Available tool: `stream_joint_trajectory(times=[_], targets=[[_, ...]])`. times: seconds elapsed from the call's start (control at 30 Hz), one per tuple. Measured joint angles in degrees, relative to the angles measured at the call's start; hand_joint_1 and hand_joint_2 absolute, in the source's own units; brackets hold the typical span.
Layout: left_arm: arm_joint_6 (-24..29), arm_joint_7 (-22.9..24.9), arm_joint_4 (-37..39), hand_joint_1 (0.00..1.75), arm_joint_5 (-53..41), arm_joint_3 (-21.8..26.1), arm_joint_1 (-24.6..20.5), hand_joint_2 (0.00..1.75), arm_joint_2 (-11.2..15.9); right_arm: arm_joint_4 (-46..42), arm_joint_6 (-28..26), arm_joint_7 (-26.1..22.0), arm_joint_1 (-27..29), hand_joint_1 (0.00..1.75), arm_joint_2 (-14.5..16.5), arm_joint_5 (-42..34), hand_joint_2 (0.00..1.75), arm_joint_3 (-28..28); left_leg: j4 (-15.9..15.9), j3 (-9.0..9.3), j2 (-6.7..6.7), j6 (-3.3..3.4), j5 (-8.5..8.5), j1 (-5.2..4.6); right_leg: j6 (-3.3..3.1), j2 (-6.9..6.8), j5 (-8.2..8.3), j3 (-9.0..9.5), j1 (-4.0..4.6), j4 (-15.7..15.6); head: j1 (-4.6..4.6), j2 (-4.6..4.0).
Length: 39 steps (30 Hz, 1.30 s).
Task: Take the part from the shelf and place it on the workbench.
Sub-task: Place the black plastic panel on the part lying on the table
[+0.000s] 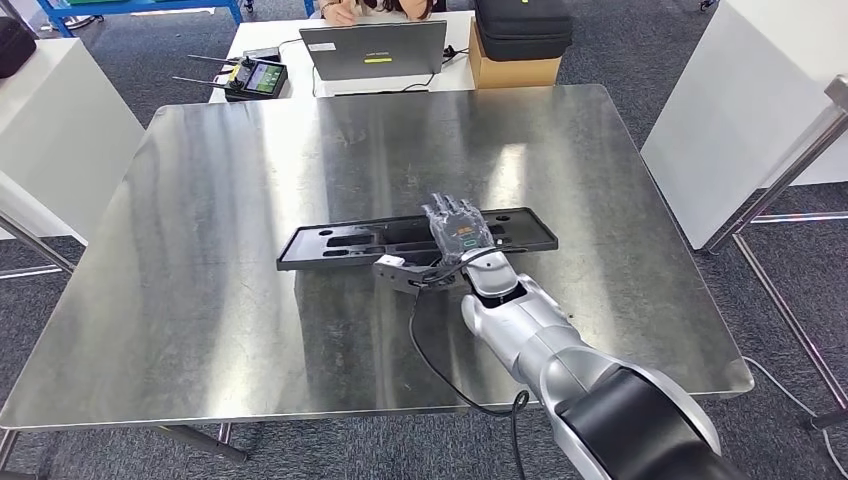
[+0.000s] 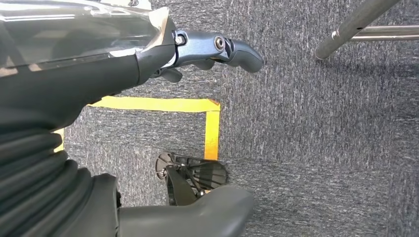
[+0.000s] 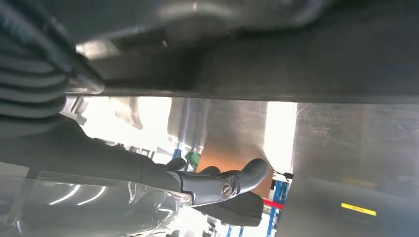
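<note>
the right hand hovers above the long black part, fingers stretched forward over it and thumb out of sight, not gripping the part. the part lies flat under the hand on the steel bench. the left hand hangs over grey carpet, holding nothing, fingers loosely apart.

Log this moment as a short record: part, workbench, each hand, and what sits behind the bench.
part: long black part lying flat on the workbench
workbench: bare steel top
right hand: right hand hovering over the part, fingers spread
left hand: left hand hanging over grey carpet, holding nothing
behind: laptop, black case on cardboard box
</note>
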Motion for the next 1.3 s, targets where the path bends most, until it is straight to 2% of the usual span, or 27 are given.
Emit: stream_joint_trajectory(times=[0.2,0.27,0.33,0.4,0.43,0.53,0.6,0.73,0.83,0.93,1.07,1.17,1.3], targets=[[0.1,0.6,0.0,0.00,-0.9,0.0,-0.1,0.00,0.0,0.0,-2.5,-2.7,0.1,0.00,0.5,-1.1,0.00,-2.4,0.0,0.00,0.01,0.00,0.00,0.00,0.00,0.00,0.00,0.03,0.00,0.0,0.00,0.00],[0.5,1.1,0.0,0.00,-1.3,0.0,-0.1,0.00,0.0,-0.3,-4.6,-6.2,0.1,0.00,1.3,-2.9,0.00,-3.7,0.0,0.00,0.03,0.00,0.00,0.00,0.00,0.01,0.00,0.03,0.00,0.0,-0.01,0.00],[0.8,1.9,0.0,0.00,-1.8,0.1,-0.2,0.00,0.0,-1.1,-6.2,-11.7,0.2,0.00,2.6,-7.3,0.00,-5.7,0.0,0.02,0.06,0.00,0.00,0.00,0.00,0.02,0.00,0.03,0.01,0.0,-0.01,0.00],[1.0,2.8,0.0,0.00,-2.3,0.3,-0.3,0.00,0.1,-3.6,-6.4,-17.6,0.7,0.00,4.2,-16.5,0.00,-6.7,0.0,0.03,0.05,0.00,0.00,0.01,0.00,0.02,0.00,0.02,0.03,0.0,-0.01,0.00],[1.0,3.2,0.0,0.00,-2.4,0.4,-0.3,0.00,0.3,-5.5,-6.2,-20.0,1.2,0.00,4.9,-23.6,0.00,-6.2,0.0,0.03,0.04,0.00,0.00,0.01,0.00,0.02,-0.01,0.02,0.05,0.0,-0.02,0.00],[1.1,3.4,0.0,0.00,-2.5,1.2,-0.3,0.00,0.8,-12.1,-5.6,-24.7,2.4,0.00,6.3,-43.4,0.00,-1.4,0.0,0.02,0.05,0.00,0.00,0.01,0.00,0.02,-0.01,0.02,0.06,0.0,-0.03,0.00],[1.6,3.3,0.0,0.00,-1.9,1.9,-0.4,0.00,1.0,-16.8,-4.8,-26.6,3.0,0.00,6.6,-51.4,0.00,2.5,0.0,0.00,0.05,0.00,0.00,0.01,0.00,0.02,-0.01,0.04,0.06,0.0,-0.02,0.00],[4.2,3.5,0.0,0.00,0.6,4.1,-0.5,0.00,1.0,-29.0,-1.1,-29.6,5.6,0.00,6.6,-63.9,0.00,9.3,0.0,0.00,0.03,0.00,0.00,0.00,0.00,0.01,-0.01,0.06,0.05,0.0,-0.01,0.00],[6.2,4.2,0.0,0.00,1.9,5.9,-0.5,0.00,0.8,-37.5,2.0,-31.1,7.9,0.00,6.6,-69.6,0.00,12.4,0.0,-0.01,-0.02,-0.01,-0.02,0.00,0.00,-0.03,-0.02,0.07,0.05,0.0,-0.01,0.00],[9.5,5.0,0.0,0.00,3.5,7.8,-0.5,0.00,0.3,-46.1,7.6,-32.5,11.6,0.00,6.6,-74.4,0.00,13.0,0.0,-0.03,-0.02,-0.04,-0.06,0.00,0.00,-0.04,-0.02,0.07,0.04,0.0,-0.01,0.00],[12.1,5.5,0.0,0.00,4.4,9.8,-0.5,0.00,-0.4,-55.1,12.5,-32.2,15.7,0.00,6.6,-77.9,0.00,13.0,0.0,-0.01,-0.02,-0.04,-0.11,0.00,0.00,-0.04,-0.03,0.07,0.03,0.0,-0.01,0.00],[14.9,5.8,0.0,0.00,4.8,11.0,-0.5,0.00,-1.3,-61.5,18.6,-31.8,19.4,0.00,6.5,-84.4,0.00,12.1,0.0,0.00,-0.01,-0.05,-0.14,0.00,0.00,-0.04,-0.03,0.09,0.03,0.0,-0.01,0.00],[16.1,5.8,0.0,0.00,5.2,11.9,-0.4,0.00,-2.2,-66.9,21.2,-31.5,22.5,0.00,6.5,-87.6,0.00,11.1,0.0,0.00,0.00,-0.05,-0.14,0.00,0.00,-0.03,-0.03,0.09,0.02,0.0,-0.01,0.00]])
